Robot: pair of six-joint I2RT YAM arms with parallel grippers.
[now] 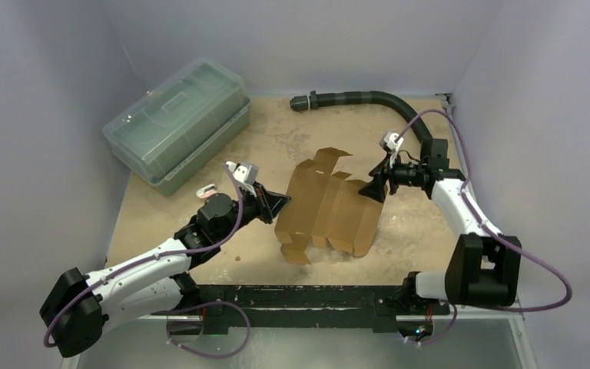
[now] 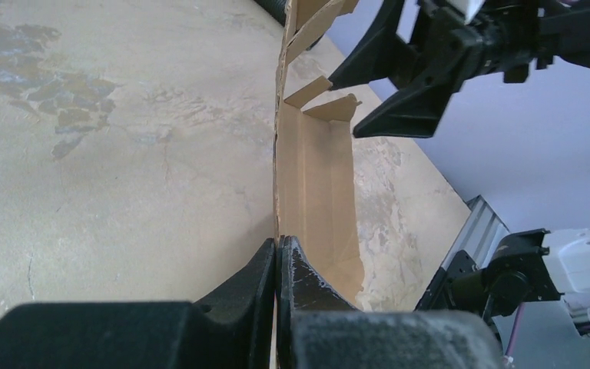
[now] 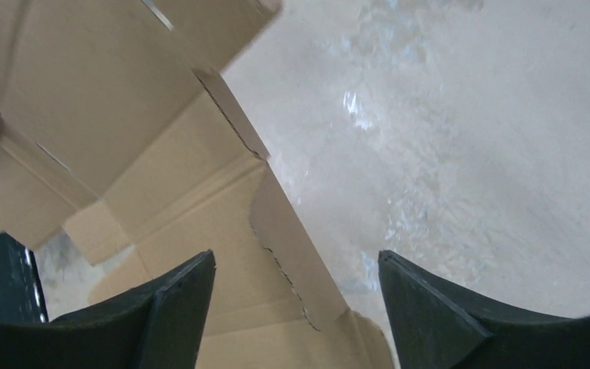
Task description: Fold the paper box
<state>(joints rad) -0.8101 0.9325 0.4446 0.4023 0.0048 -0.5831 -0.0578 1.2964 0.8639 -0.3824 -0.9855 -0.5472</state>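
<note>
The paper box (image 1: 326, 207) is a brown die-cut cardboard piece, mostly unfolded, held up over mid-table with flaps at both ends. My left gripper (image 1: 283, 201) is shut on its left edge. In the left wrist view the jaws (image 2: 278, 242) pinch the thin cardboard (image 2: 315, 192), which runs edge-on away from them. My right gripper (image 1: 372, 188) stands open at the box's upper right edge. In the right wrist view its fingers (image 3: 296, 257) straddle a torn-edged flap of the box (image 3: 123, 115) with nothing gripped. The right gripper (image 2: 365, 96) also shows open in the left wrist view.
A large clear greenish lidded plastic bin (image 1: 177, 123) sits at the back left of the table. A black corrugated hose (image 1: 361, 98) runs along the back edge. Walls close in on three sides. A metal rail (image 1: 299, 296) with the arm bases lines the near edge.
</note>
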